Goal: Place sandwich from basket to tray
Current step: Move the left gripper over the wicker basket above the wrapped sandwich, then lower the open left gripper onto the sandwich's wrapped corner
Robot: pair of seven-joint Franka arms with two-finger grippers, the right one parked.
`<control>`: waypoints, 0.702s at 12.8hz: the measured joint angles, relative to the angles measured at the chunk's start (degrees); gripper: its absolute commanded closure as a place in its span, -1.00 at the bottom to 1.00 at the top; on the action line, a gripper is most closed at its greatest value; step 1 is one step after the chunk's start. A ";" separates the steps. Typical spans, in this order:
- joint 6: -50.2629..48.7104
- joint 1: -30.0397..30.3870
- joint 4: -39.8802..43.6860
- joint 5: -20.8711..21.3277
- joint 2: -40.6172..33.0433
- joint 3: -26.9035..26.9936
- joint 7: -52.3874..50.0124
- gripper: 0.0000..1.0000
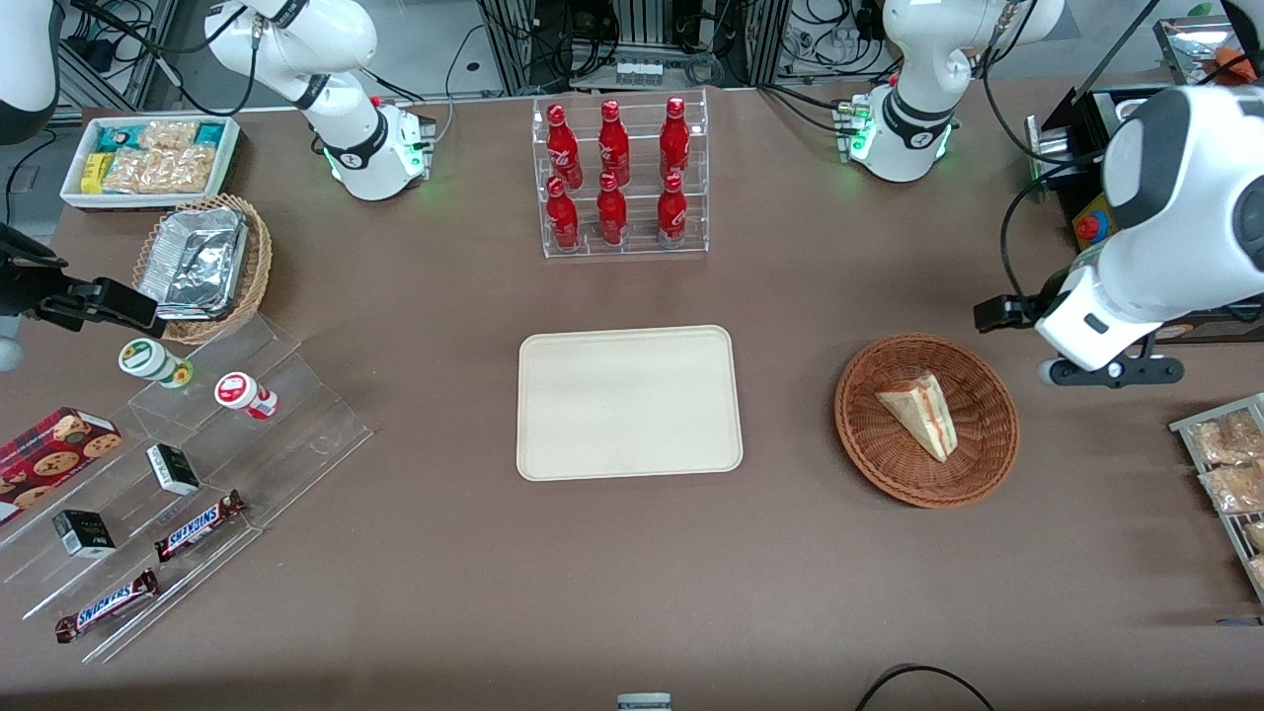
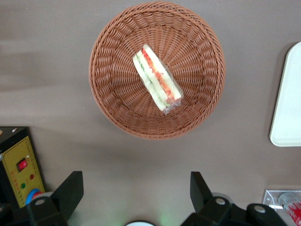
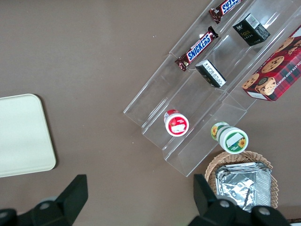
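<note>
Gripper (image 2: pixel 136 188) wide open, empty, hovering beside basket (image 2: pixel 109 101). Recommend: lower over sandwich (image 2: pixel 156 79), close across its flat bread faces, then lift to tray (image 1: pixel 553 449).

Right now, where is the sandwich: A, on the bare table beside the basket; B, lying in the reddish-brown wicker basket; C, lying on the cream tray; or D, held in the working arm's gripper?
B. The sandwich lies inside the basket, the tray holds nothing, and the gripper hangs open above the table just outside the basket's rim.
</note>
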 measured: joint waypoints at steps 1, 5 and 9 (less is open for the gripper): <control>2.54 0.00 -1.84 0.00 0.06 0.00 0.00 -1.00; 11.36 0.02 -8.29 0.01 0.88 0.05 0.00 -1.00; 18.68 0.09 -11.94 0.01 3.11 0.16 -0.72 -1.00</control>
